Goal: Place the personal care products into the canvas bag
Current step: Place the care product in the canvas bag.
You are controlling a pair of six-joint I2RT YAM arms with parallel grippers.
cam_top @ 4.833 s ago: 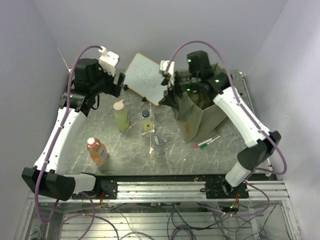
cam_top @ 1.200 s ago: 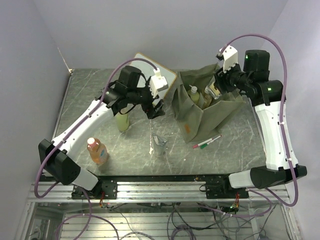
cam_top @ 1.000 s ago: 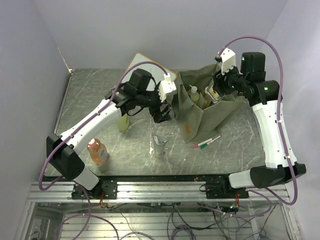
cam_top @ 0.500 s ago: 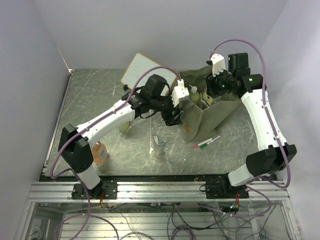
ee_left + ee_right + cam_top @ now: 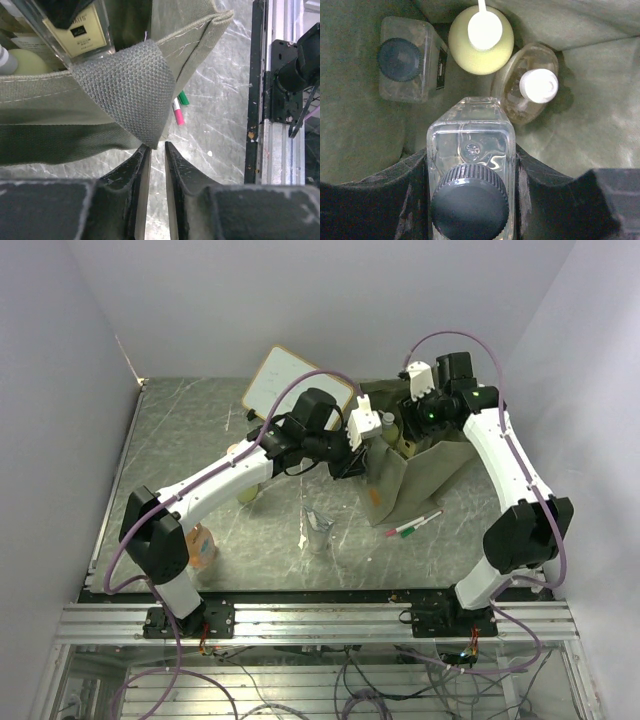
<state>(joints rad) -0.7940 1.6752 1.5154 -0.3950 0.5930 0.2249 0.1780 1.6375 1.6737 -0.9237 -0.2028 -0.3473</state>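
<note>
The olive canvas bag (image 5: 400, 475) stands at the right of the table. Its webbing handle (image 5: 125, 85) hangs over the near rim. My left gripper (image 5: 156, 145) is at the bag's left rim (image 5: 362, 455), jaws almost together, pinching the handle's lowest corner. My right gripper (image 5: 470, 167) hovers over the bag's mouth, shut on a clear square glass bottle (image 5: 470, 135) with a black cap. Inside the bag stand another clear square bottle (image 5: 405, 67), a yellow-green pump bottle (image 5: 480, 40) and a white-capped amber bottle (image 5: 527, 92). A pale-green bottle (image 5: 247, 492), an orange-pink bottle (image 5: 203, 545) and a clear pouch (image 5: 318, 530) are on the table.
A wood-framed whiteboard (image 5: 285, 390) leans at the back, left of the bag. Red and green marker pens (image 5: 414, 524) lie in front of the bag. The metal rail (image 5: 330, 615) runs along the near edge, and grey walls close in on three sides.
My left arm swung right from the pale-green bottle to the bag's rim and its jaws closed. My right arm shifted left over the bag, still holding the square bottle.
</note>
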